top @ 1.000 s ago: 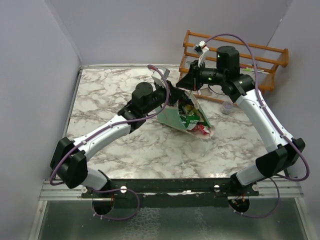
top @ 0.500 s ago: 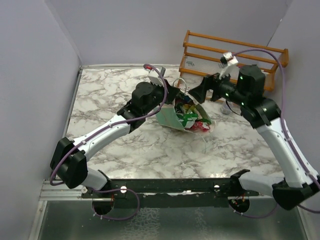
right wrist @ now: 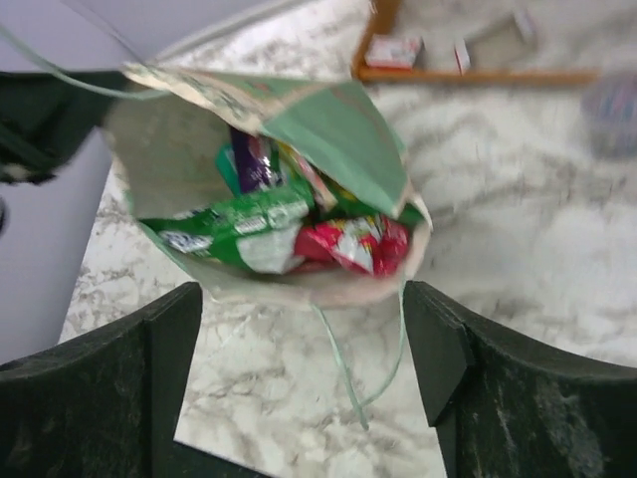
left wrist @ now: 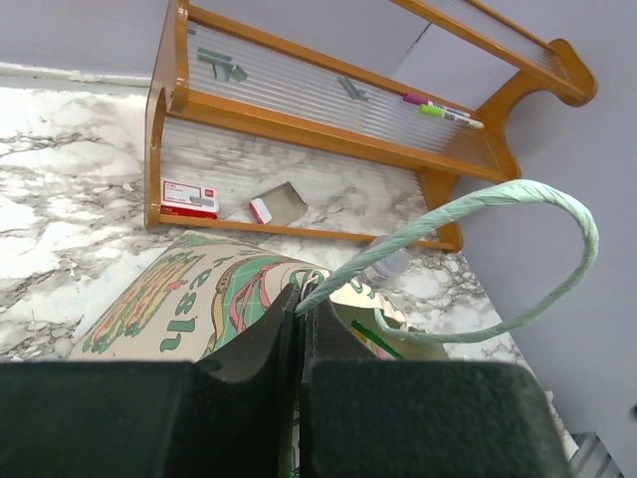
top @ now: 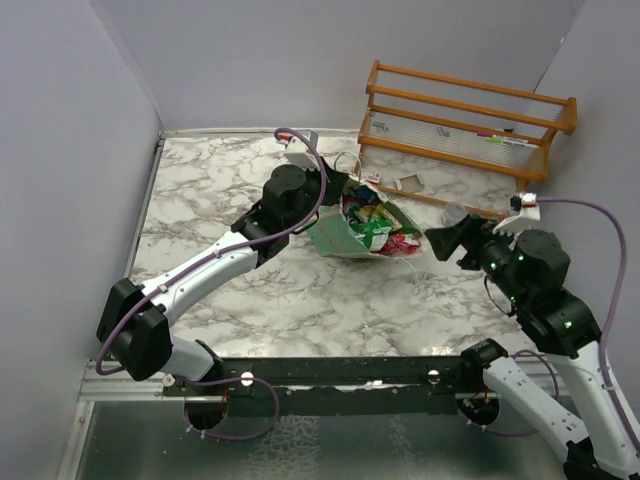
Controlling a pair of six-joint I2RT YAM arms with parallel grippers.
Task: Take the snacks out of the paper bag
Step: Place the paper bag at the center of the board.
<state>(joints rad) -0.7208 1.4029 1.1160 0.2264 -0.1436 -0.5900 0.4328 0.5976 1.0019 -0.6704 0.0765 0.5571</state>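
The bag (top: 333, 236) is held tilted above the table (top: 220, 190), its rim clamped in the left gripper (left wrist: 300, 299). The snacks (right wrist: 299, 234) are seen inside it. The right gripper (top: 437, 240) is held spread and empty, apart from the bag's mouth.

A slatted wooden rack (top: 470, 108) stands at the far right of the marble tabletop (top: 210, 190), by the wall. Under its shelf lie a white-and-red box (left wrist: 189, 197) and a brown card (left wrist: 282, 202). Pink and green markers (left wrist: 443, 108) lie on its ribbed shelf. Near its right foot sits what may be a small clear cup (top: 455, 213).
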